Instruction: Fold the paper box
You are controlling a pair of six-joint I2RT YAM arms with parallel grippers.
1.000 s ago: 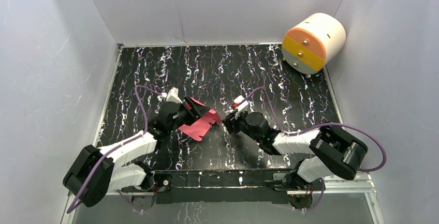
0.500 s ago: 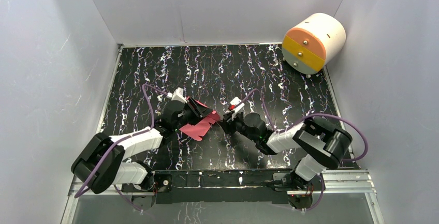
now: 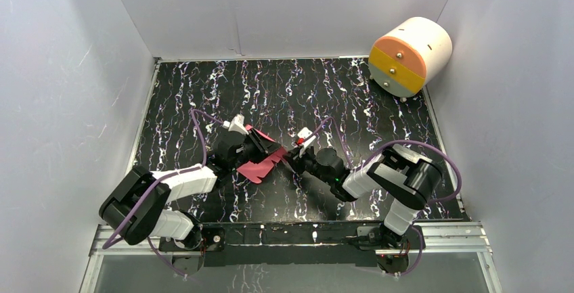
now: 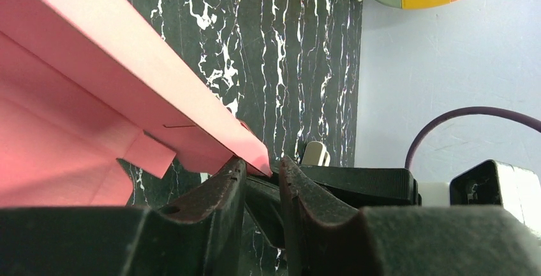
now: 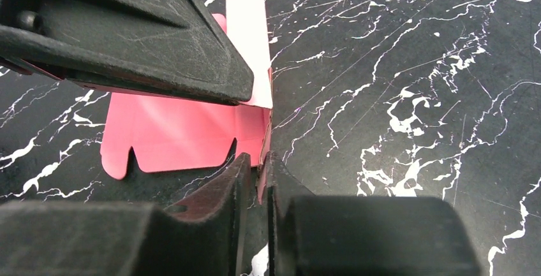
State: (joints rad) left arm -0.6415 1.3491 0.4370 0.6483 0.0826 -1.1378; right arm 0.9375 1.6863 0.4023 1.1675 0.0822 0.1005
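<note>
black marbled table (image 3: 379, 103), paper box (image 3: 260, 168) midway, reached from both sides.
right gripper (image 5: 256, 161) pinches its right edge; left gripper (image 4: 258, 164) narrowed at a corner, hold unclear.

Robot lab test cell. Plain pale-grey panel walls (image 3: 68, 70) box in a black, white-veined marble-pattern bench (image 3: 284, 90). Two black-and-white robot arms (image 3: 179, 181) are bolted to an aluminium rail (image 3: 460, 242), with exposed purple cables (image 4: 472, 111).
</note>
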